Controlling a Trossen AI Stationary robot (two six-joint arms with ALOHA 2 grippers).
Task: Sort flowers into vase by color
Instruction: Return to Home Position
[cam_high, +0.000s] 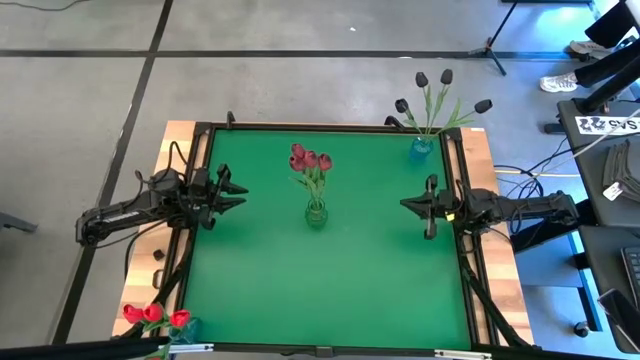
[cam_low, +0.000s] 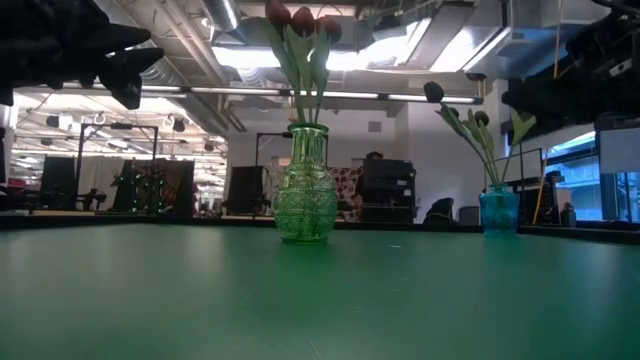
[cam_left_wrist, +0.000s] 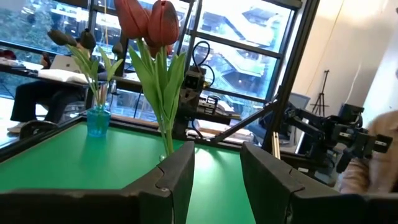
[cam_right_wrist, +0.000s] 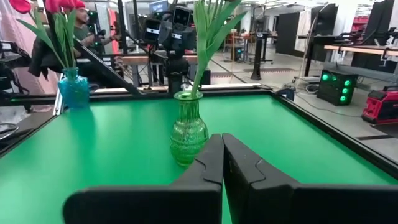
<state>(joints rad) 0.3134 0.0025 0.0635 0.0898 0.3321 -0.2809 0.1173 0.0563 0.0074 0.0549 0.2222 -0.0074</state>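
Left gripper: fingers apart, holding nothing, at the mat's left side.
Right gripper: fingers pressed together, holding nothing, at the right side.
Pink-red tulips: in the green vase, mid-table between both grippers, well apart from each.
Black tulips: in the corner blue vase, beyond the right gripper.
Bright red tulips: in the edge blue vase, at the bottom-left corner in the high view.
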